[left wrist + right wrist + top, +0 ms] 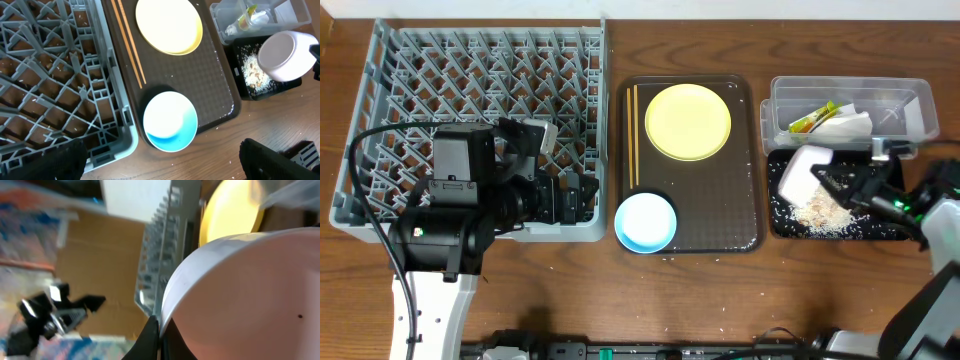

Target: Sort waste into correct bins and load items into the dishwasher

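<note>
Brown wooden table (820, 300), scattered rice grains (815, 213)

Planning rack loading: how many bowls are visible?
2. Light-blue bowl on the brown tray; white bowl tilted over the black tray in the right gripper. The left arm may hide more.

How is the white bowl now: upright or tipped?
Tipped. The white bowl hangs sideways from the right end effector above rice on the black tray.
</note>
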